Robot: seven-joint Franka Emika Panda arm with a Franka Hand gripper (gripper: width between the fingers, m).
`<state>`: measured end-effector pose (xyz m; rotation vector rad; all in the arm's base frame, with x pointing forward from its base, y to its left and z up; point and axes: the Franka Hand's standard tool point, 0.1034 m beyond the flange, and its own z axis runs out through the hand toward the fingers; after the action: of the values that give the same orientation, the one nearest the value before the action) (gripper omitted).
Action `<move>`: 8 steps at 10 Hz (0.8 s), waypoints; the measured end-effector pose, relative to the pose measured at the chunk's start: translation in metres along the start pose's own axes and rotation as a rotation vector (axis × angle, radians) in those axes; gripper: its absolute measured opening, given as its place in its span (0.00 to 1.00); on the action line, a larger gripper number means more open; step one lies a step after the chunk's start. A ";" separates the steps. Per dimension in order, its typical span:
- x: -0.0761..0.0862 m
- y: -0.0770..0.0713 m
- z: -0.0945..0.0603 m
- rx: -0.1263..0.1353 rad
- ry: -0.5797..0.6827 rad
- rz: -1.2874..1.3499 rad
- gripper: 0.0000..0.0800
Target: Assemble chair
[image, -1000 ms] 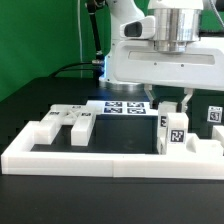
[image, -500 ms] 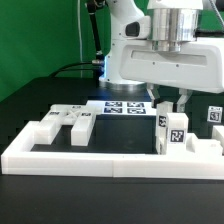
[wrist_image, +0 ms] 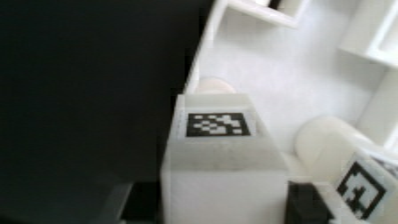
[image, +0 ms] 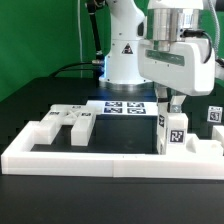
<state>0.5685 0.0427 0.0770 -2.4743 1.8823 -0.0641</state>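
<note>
The gripper (image: 175, 104) hangs straight over the upright block (image: 172, 133), a tagged chair part standing on end near the exterior view's right. The block lies at six o'clock from the fingers, its long axis vertical. The jaws are clenched and, as far as the wrist view lets me judge, they pinch the block's top. A rounded white part (wrist_image: 329, 145) sits just beside the block, near enough to snag on a lift or turn. The flat pieces (image: 68, 120) lie well apart at nine o'clock, the marker board (image: 122, 108) at ten. A small tagged piece (image: 213, 114) stands at two, and the border rail (image: 100, 162) runs along the front at six.
</note>
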 end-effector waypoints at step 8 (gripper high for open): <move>-0.007 0.008 -0.001 -0.032 -0.015 0.623 0.37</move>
<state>0.5585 0.0468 0.0779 -1.7826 2.5538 0.0019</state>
